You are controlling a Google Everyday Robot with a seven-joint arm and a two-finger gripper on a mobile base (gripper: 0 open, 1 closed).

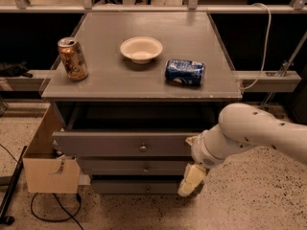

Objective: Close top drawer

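Note:
The top drawer (120, 143) is a wide grey drawer with a small round metal knob (143, 148) at the centre of its front. It stands partly open under the grey tabletop, with a dark gap behind the front panel. My gripper (192, 174), cream-coloured at the end of the white arm (259, 133), is at the right end of the drawer front and hangs down over the lower drawer fronts.
On the tabletop (192, 37) stand a gold can (73, 58), a white bowl (141, 49) and a blue can lying on its side (184, 72). Two narrower drawer fronts (134, 167) sit below. A cardboard box (48, 169) stands at the left, with cables on the floor.

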